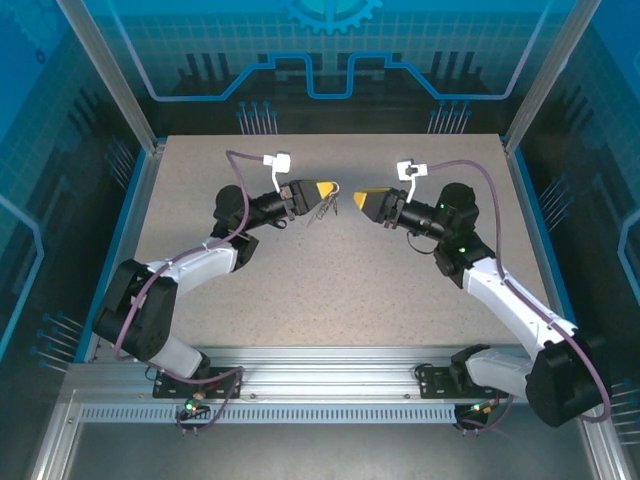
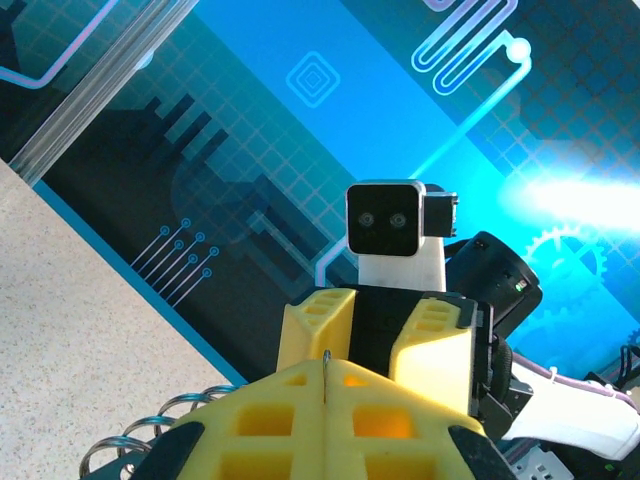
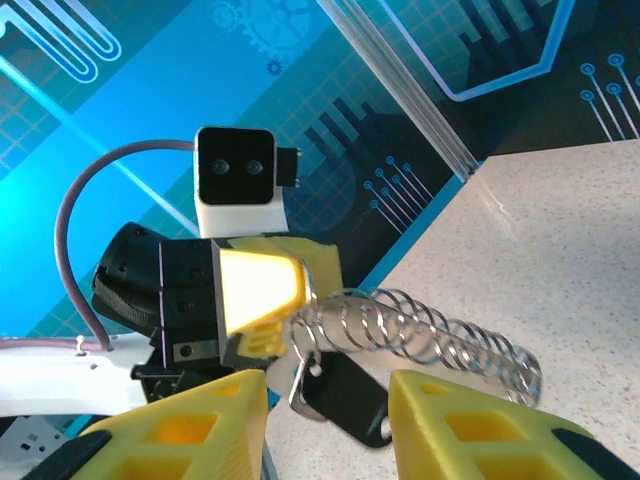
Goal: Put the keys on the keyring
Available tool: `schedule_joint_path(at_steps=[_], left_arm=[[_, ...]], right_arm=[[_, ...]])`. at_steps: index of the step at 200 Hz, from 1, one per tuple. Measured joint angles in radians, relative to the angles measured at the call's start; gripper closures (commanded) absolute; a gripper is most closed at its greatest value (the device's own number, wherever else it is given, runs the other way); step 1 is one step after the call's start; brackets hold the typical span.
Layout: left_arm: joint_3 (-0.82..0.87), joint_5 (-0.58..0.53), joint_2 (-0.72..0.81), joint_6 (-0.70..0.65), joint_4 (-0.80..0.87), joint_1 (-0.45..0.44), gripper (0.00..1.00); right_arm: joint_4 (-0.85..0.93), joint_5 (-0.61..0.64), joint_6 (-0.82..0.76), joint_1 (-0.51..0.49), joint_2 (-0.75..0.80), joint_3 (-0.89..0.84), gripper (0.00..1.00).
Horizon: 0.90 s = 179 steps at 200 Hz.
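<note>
Left gripper (image 1: 334,188) pinches keyring (image 1: 323,208) (midair); right gripper (image 1: 357,198) gapes.

2 claws: left claw (image 1: 333,186), right claw (image 1: 357,197); 1 keyring (image 1: 325,208)

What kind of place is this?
Likely a robot lab booth: the left arm and right arm are bolted to a metal rail beside a speckled table, fenced by blue circuit-pattern walls.

I see a speckled beige table (image 1: 330,290) boxed in by blue circuit-print wall panels (image 1: 330,60) on aluminium posts (image 1: 105,70). Slotted metal rail (image 1: 330,385) runs along the near edge. Bright glare (image 2: 580,200) on one panel.
</note>
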<state>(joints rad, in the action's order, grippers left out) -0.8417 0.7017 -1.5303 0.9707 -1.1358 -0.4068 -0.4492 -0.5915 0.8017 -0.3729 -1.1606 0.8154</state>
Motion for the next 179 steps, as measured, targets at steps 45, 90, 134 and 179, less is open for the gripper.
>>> schedule_joint_path(at_steps=[45, 90, 134, 179], left_arm=[[0.014, -0.035, 0.0, 0.0, -0.012, -0.014, 1.0], [0.014, -0.058, 0.0, 0.0, -0.015, -0.022, 1.0], [0.014, -0.063, 0.0, 0.0, -0.015, -0.022, 1.0], [0.014, -0.063, 0.0, 0.0, -0.015, -0.023, 1.0]], right_arm=[[-0.035, 0.045, 0.016, -0.06, -0.05, 0.042, 0.6], [-0.062, 0.069, 0.031, -0.073, -0.092, 0.069, 0.61], [-0.081, 0.072, 0.046, -0.081, -0.123, 0.07, 0.68], [-0.096, 0.076, 0.053, -0.087, -0.137, 0.071, 0.8]])
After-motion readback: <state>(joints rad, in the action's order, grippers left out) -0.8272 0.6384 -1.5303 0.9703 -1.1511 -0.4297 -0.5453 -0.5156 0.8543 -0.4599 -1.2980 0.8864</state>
